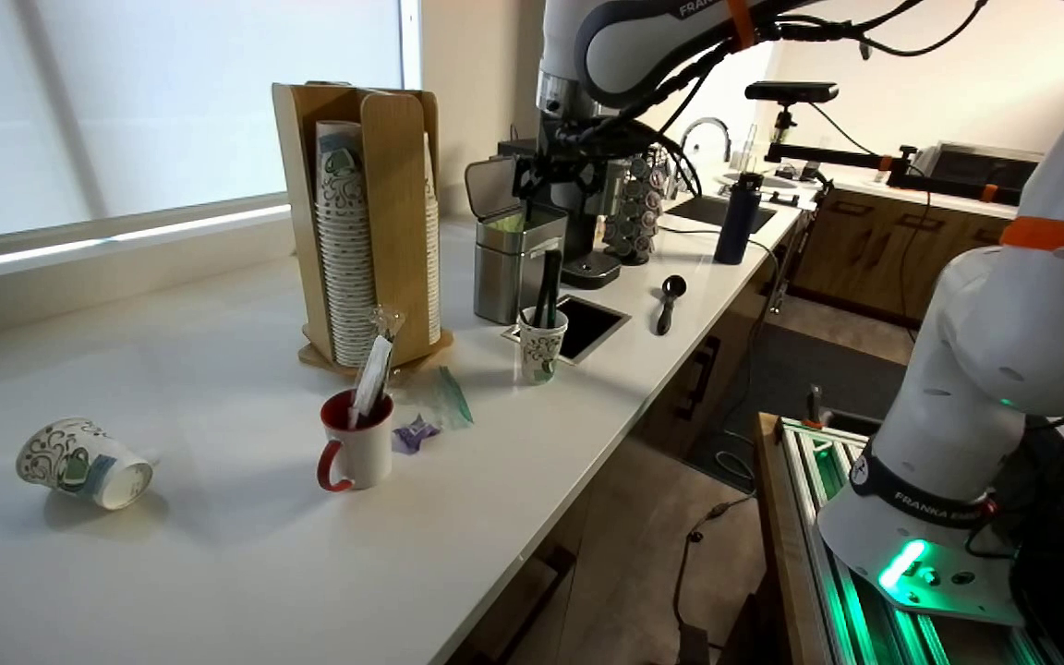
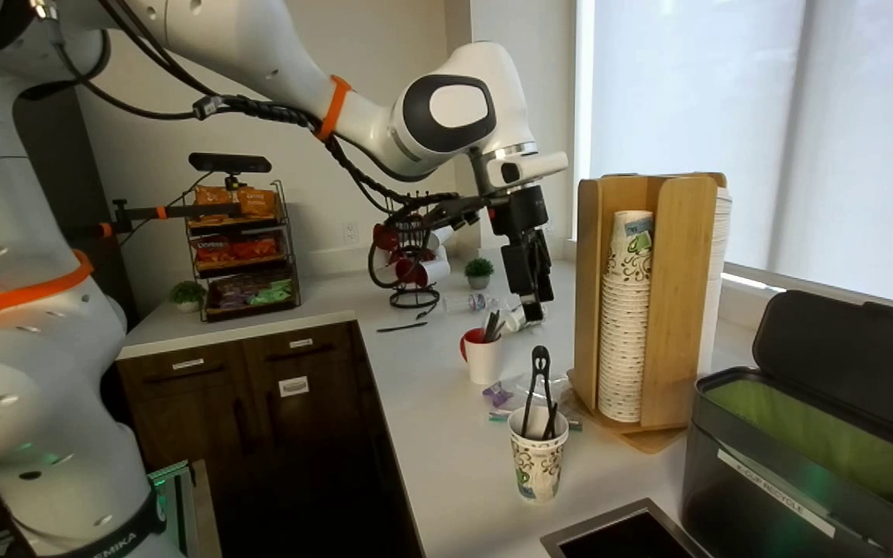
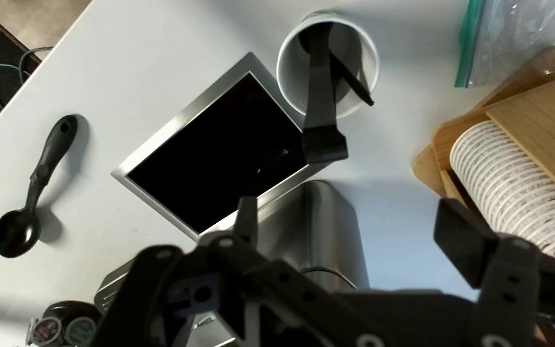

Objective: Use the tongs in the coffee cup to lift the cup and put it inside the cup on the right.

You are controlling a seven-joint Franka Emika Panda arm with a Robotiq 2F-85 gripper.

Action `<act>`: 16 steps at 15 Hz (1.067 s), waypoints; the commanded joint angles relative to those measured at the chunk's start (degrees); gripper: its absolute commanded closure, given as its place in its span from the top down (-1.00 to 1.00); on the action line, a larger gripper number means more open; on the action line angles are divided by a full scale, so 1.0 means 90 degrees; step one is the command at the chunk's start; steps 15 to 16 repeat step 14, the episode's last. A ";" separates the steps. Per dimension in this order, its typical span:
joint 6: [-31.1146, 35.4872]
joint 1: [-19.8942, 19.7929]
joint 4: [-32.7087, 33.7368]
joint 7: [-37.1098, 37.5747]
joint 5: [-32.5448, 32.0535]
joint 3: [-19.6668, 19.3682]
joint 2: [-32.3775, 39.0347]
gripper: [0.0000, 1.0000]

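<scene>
A long white table (image 1: pixel 458 517) lies under a white robot arm (image 2: pixel 369 128). On it stands a wooden cup holder (image 1: pixel 395 222) filled with stacked paper cups (image 1: pixel 347 268). Seen in an exterior view, a steel bin (image 1: pixel 498 277) stands near the holder, to its right. The claw (image 3: pixel 347 217) hangs above the table right of the holder, released, fingers spread wide. A red-and-white mug (image 1: pixel 368 460) sits in front of the holder; a tipped paper cup (image 1: pixel 84 465) lies well left of the holder. In front and right of the holder, a patterned cup (image 1: pixel 539 360) stands upright, black tongs (image 3: pixel 320 96) rising above its rim.
</scene>
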 commanded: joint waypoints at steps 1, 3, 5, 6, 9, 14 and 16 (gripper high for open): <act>-0.0375 0.0110 -0.0096 -0.0584 0.0468 -0.0107 -0.0393 1.00; -0.0385 0.0147 -0.0268 -0.1208 0.0765 -0.0121 -0.0683 1.00; -0.0491 0.0161 -0.0337 -0.1675 0.0852 -0.0085 -0.0857 1.00; -0.0668 0.0168 -0.0357 -0.1922 0.0877 -0.0062 -0.0915 1.00; -0.1420 0.0162 -0.0406 -0.2470 0.0641 0.0032 -0.0986 1.00; -0.1411 0.0144 -0.0323 -0.2536 0.0677 0.0048 -0.0911 1.00; -0.1411 0.0144 -0.0323 -0.2536 0.0677 0.0048 -0.0911 1.00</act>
